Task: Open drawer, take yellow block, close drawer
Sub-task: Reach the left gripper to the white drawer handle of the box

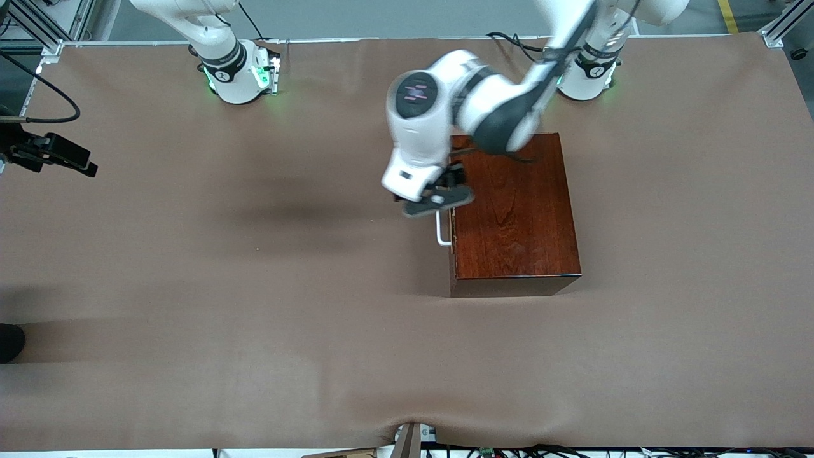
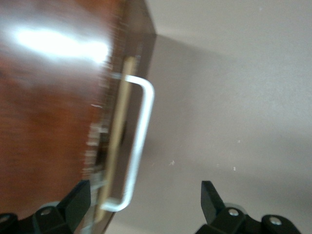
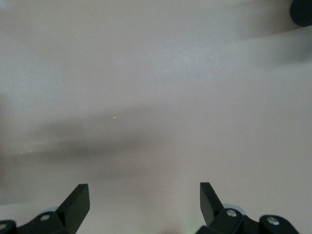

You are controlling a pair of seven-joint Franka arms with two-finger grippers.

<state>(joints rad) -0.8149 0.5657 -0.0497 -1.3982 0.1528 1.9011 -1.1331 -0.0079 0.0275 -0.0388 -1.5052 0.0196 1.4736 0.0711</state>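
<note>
The dark reddish-brown wooden box (image 1: 515,210) stands on the table near the left arm's base. Its drawer is shut; only the light-wood front edge (image 2: 117,141) and the white U-shaped handle (image 1: 441,232) show, facing the right arm's end of the table. My left gripper (image 1: 439,200) is open over the handle's end. In the left wrist view the handle (image 2: 139,141) lies between the fingers (image 2: 78,200), close to one of them, and the gripper (image 2: 145,202) holds nothing. My right gripper (image 3: 145,204) is open over bare table and waits. The yellow block is hidden.
The brown table cover (image 1: 254,286) spreads wide in front of the drawer. A black device (image 1: 48,156) sticks in at the table's edge at the right arm's end. A dark round object (image 3: 302,12) shows at a corner of the right wrist view.
</note>
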